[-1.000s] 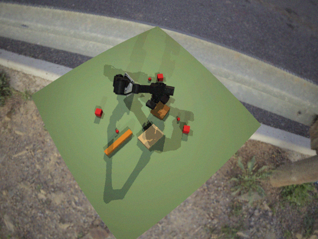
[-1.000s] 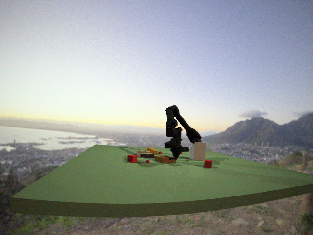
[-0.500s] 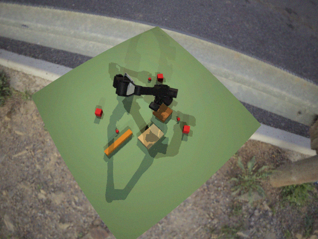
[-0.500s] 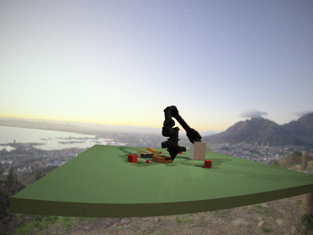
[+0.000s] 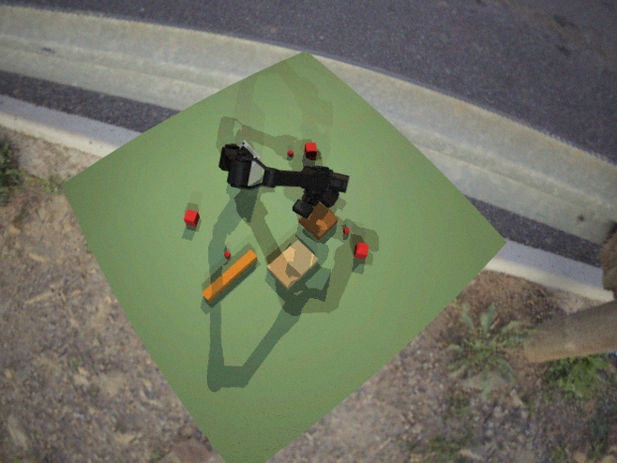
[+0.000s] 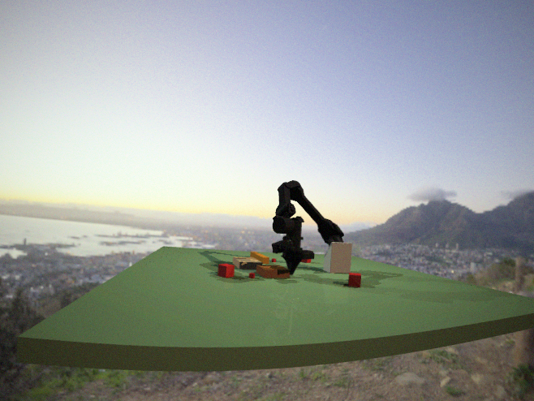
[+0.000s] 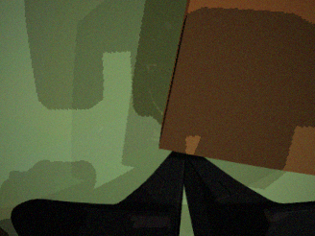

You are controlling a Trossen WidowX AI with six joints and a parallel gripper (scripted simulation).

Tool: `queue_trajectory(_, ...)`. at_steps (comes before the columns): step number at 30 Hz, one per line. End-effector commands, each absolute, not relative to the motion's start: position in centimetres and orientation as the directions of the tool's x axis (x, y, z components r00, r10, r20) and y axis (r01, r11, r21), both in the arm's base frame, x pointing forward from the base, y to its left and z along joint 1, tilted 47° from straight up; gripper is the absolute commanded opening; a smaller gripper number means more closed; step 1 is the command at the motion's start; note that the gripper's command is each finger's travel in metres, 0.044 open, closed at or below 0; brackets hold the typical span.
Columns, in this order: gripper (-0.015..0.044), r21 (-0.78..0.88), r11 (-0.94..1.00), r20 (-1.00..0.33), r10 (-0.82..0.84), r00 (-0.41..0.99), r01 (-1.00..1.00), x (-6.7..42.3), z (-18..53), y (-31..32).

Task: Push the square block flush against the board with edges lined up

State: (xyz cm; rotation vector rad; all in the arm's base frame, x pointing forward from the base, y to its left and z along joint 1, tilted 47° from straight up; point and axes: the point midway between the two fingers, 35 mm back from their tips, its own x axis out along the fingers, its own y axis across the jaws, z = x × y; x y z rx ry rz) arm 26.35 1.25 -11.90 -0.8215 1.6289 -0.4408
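Observation:
A brown square block [image 5: 319, 219] [image 6: 272, 270] [image 7: 244, 82] lies flat on the green table [image 5: 398, 259]. My gripper [image 5: 302, 208] [image 6: 293, 269] [image 7: 182, 154] is shut and empty, down at table level. Its fingertips touch the block's near edge by a corner in the wrist view. The orange board [image 5: 229, 275] [image 6: 260, 256] lies flat further to the left, well apart from the brown block. A tan square block [image 5: 292, 262] [image 6: 245, 261] lies between them, close beside the brown block and a short gap from the board's end.
Red cubes [image 5: 191, 216] [image 5: 310, 149] [image 5: 361, 249] and small red pieces [image 5: 227, 254] [image 5: 345, 231] are scattered around. The arm's base [image 5: 241, 167] [image 6: 338, 256] stands behind the blocks. The table edges are far off.

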Motion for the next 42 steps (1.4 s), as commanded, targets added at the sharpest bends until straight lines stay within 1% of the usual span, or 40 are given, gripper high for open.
queue_trajectory(1,0.0000,-0.685,0.676,-0.692,-0.721,-0.050,-0.272,25.8,-11.8,1.2)
queue_trajectory(27,0.0000,-0.685,0.675,-0.691,-0.721,-0.051,-0.273,21.8,-11.0,0.4)
queue_trajectory(29,0.0000,-0.686,0.672,-0.688,-0.724,-0.052,-0.278,22.4,-10.3,1.3)
queue_trajectory(32,0.0000,-0.683,0.677,-0.692,-0.720,-0.051,-0.274,22.5,-7.5,4.3)
queue_trajectory(39,0.0000,-0.683,0.677,-0.692,-0.720,-0.051,-0.273,22.7,-7.3,4.6)
queue_trajectory(42,0.0000,-0.684,0.677,-0.692,-0.720,-0.051,-0.273,24.5,-8.0,5.0)
